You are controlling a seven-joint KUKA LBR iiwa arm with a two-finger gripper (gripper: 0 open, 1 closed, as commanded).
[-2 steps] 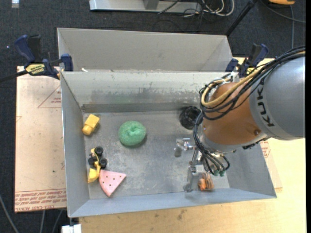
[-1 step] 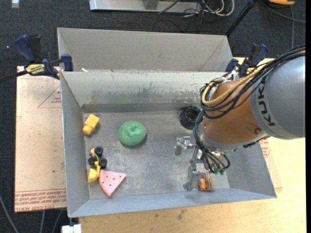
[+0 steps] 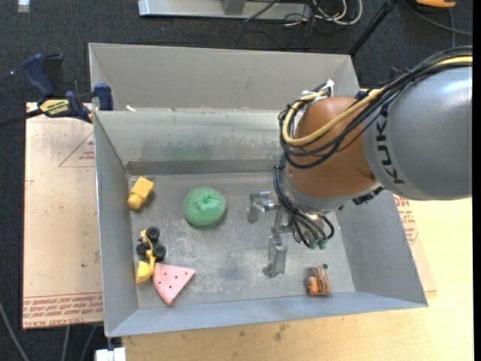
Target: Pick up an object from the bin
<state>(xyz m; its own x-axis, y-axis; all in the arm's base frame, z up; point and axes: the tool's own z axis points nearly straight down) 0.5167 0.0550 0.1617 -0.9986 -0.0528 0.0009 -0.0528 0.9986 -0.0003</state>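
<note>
Gripper (image 3: 269, 232) hangs between green ball (image 3: 204, 206) and small orange toy (image 3: 318, 283).

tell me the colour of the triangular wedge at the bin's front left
Pink with small dark dots: the triangular wedge, best in the camera view.

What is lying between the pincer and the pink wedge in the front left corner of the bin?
Nothing: in the camera view only bare grey bin floor lies between the pincer and the pink wedge.

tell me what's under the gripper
Bare bin floor shows between the gripper's open fingers, with nothing held. A green ball lies to its left in the view and a small orange thing to its lower right. The floor beneath the wrist cover is hidden.
</note>
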